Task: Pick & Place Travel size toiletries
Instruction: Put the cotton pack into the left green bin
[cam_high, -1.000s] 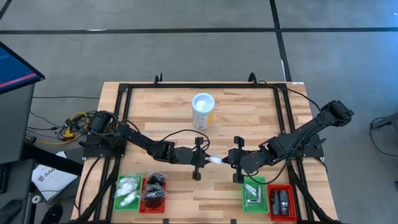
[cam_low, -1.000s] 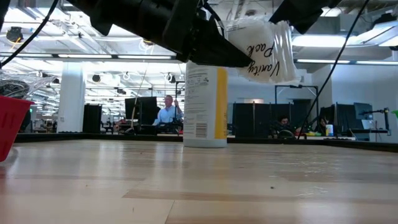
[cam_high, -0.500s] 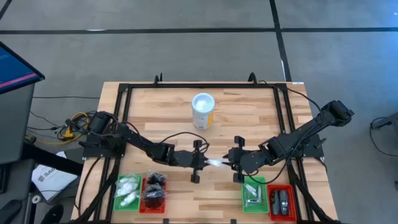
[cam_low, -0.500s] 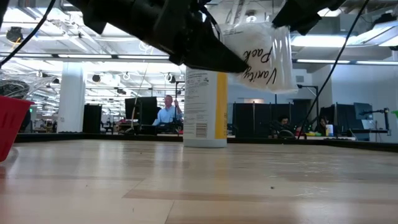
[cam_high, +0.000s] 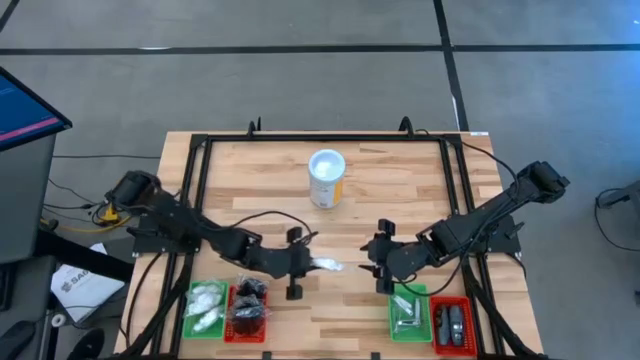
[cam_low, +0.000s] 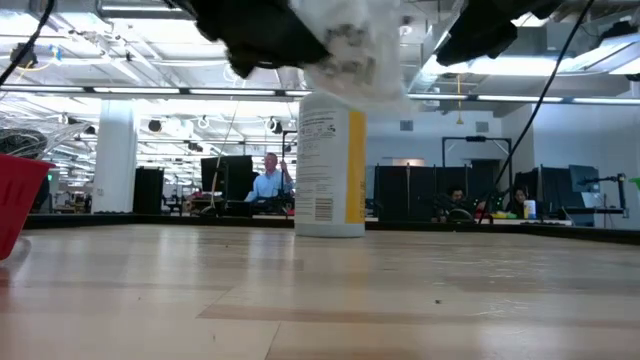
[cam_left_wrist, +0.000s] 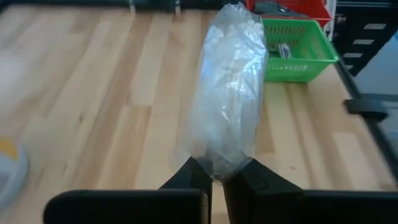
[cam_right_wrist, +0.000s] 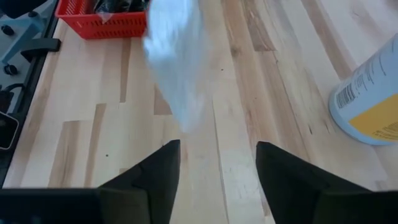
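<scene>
Left gripper (cam_high: 308, 264) clamped on clear-wrapped white packet (cam_high: 326, 265); right gripper (cam_high: 372, 262) near it, fingers apart.

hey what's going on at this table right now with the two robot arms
The left gripper is shut on a clear-wrapped white packet and holds it above the wood table, in front of the white tub. The right gripper is open and empty, facing the packet across a gap. Green and red trays at the near edge already hold other toiletries.
</scene>
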